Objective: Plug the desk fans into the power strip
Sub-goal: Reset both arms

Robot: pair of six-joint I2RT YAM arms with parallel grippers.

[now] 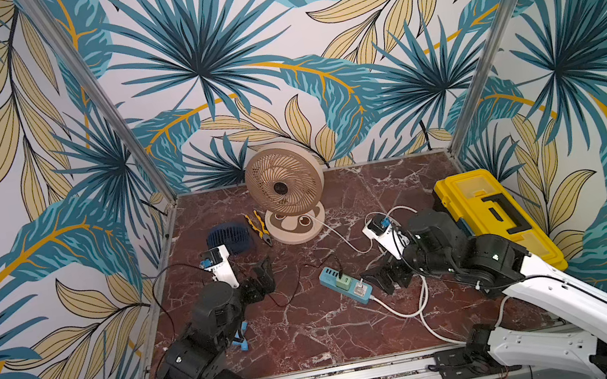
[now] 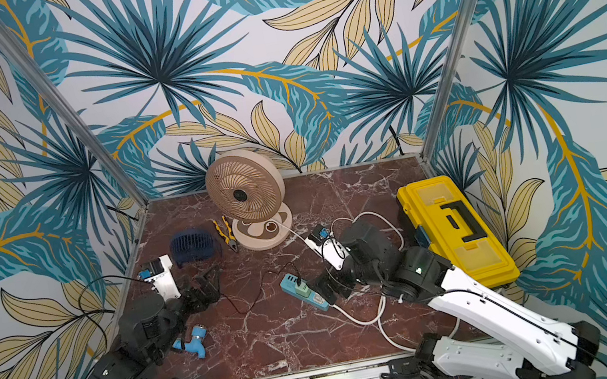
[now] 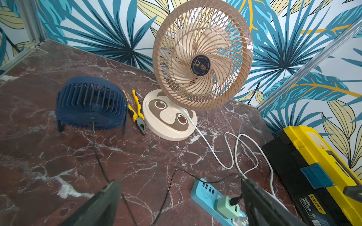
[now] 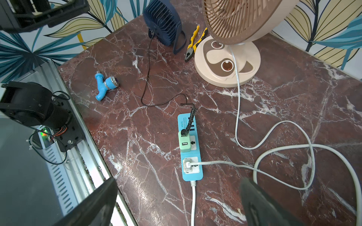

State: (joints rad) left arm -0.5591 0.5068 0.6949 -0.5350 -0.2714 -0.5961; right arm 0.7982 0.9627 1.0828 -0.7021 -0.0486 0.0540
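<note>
Nearest the lens in the right wrist view, the right gripper is hovering just on the near side of the power strip. Its dark fingers are spread wide and are gripping nothing. They are touching neither the strip nor the cords. The strip is lying flat on the marble table, near the middle and towards the near edge. A white plug is sitting in its near socket, and the plug's white cord is trailing off right and then far, up to the base of the beige desk fan. A green adapter is filling the far socket, with a black cable running to the small navy fan at the far left. The insertion step is looking finished, though how deep the plug is seated cannot be told. The next move is probably calling for a clean retreat, with the right fingers lifting clear of the cord loops lying just to the right. The left gripper is in motion to the left of the strip, well apart from it, with its jaws fully parted and empty.
</note>
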